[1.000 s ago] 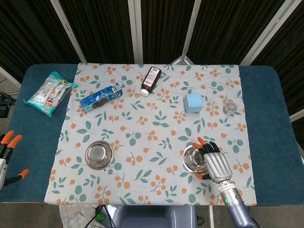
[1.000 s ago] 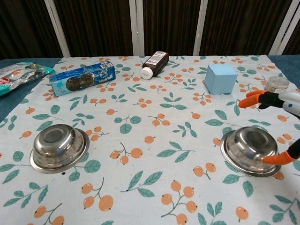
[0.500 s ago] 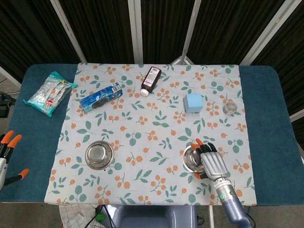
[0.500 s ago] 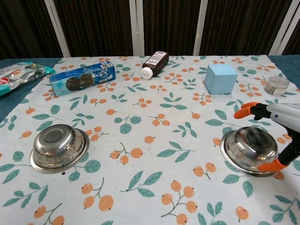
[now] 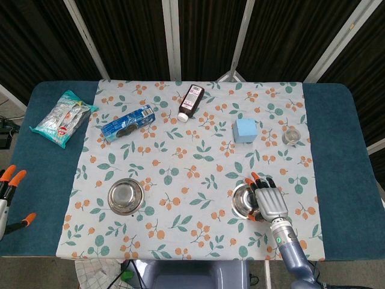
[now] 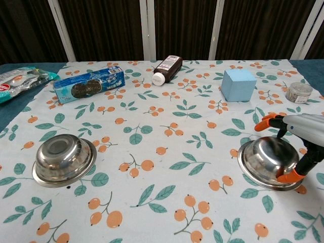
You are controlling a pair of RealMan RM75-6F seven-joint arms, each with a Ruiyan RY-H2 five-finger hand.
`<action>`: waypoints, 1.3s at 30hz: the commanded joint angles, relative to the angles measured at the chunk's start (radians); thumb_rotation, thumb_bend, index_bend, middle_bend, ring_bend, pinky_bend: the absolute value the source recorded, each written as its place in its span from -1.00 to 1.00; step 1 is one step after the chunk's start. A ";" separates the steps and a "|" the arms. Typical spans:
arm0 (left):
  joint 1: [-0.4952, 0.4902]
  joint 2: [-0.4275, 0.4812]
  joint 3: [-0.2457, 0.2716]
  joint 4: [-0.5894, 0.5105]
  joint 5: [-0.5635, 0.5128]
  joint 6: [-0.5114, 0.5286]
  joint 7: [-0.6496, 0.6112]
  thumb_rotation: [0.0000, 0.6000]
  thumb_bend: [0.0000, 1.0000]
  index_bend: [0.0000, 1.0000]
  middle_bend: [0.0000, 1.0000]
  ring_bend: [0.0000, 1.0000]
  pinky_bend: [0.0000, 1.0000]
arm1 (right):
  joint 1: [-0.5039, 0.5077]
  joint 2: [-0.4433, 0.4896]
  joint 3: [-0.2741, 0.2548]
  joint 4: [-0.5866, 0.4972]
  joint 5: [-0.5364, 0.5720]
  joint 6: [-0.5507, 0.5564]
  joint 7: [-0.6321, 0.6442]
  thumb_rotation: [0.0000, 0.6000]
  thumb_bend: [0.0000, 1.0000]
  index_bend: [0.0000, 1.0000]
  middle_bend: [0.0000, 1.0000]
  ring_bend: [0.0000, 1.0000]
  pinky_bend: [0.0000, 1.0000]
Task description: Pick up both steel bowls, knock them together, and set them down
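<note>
Two steel bowls stand on the flowered cloth. The left bowl (image 5: 126, 196) (image 6: 64, 158) sits alone near the front left. My right hand (image 5: 269, 201) (image 6: 298, 136) hovers low over the right side of the right bowl (image 5: 243, 201) (image 6: 266, 159), which rests on the cloth. Its fingers (image 6: 268, 122) spread past the far rim and its thumb tip (image 6: 284, 176) sits at the near rim. My left hand (image 5: 8, 191) shows only at the far left edge of the head view, off the table, fingers apart and holding nothing.
Toward the back lie a blue cookie pack (image 5: 127, 122) (image 6: 90, 83), a dark bottle on its side (image 5: 191, 102) (image 6: 167, 69), a light blue cube (image 5: 246, 130) (image 6: 238, 84) and a small jar (image 5: 291, 136) (image 6: 298, 92). A snack bag (image 5: 63, 118) lies at the far left.
My right hand has come down over the right bowl, with its thumb now at the rim. Both bowls and my left hand have stayed put.
</note>
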 commanded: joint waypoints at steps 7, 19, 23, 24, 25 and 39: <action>0.000 -0.003 0.000 -0.003 -0.003 0.000 0.010 1.00 -0.79 -0.74 -1.00 -1.00 -0.87 | 0.018 -0.001 -0.018 0.015 0.015 -0.002 -0.005 1.00 -0.81 -0.68 -0.91 -0.54 -0.82; 0.001 -0.002 0.000 -0.006 -0.003 0.002 0.009 1.00 -0.79 -0.74 -1.00 -1.00 -0.87 | 0.034 -0.006 -0.042 0.015 0.006 0.003 -0.009 1.00 -0.81 -0.60 -0.69 -0.53 -0.82; 0.002 -0.001 0.000 -0.006 -0.003 0.003 0.005 1.00 -0.79 -0.74 -1.00 -1.00 -0.87 | 0.040 -0.016 -0.053 0.019 0.000 0.005 -0.012 1.00 -0.81 -0.60 -0.62 -0.53 -0.81; 0.002 0.000 0.000 -0.006 -0.003 0.003 0.003 1.00 -0.79 -0.74 -1.00 -1.00 -0.87 | 0.042 -0.020 -0.055 0.020 -0.002 0.006 -0.012 1.00 -0.81 -0.60 -0.59 -0.53 -0.81; 0.002 0.001 -0.001 -0.005 -0.005 0.002 0.001 1.00 -0.79 -0.74 -1.00 -1.00 -0.87 | 0.043 -0.023 -0.057 0.021 -0.003 0.008 -0.013 1.00 -0.81 -0.60 -0.58 -0.53 -0.81; 0.003 0.004 -0.001 -0.004 -0.006 0.002 -0.008 1.00 -0.79 -0.74 -1.00 -1.00 -0.87 | 0.041 -0.017 -0.057 -0.001 -0.068 0.057 0.033 1.00 -0.81 -0.38 -0.34 -0.11 -0.70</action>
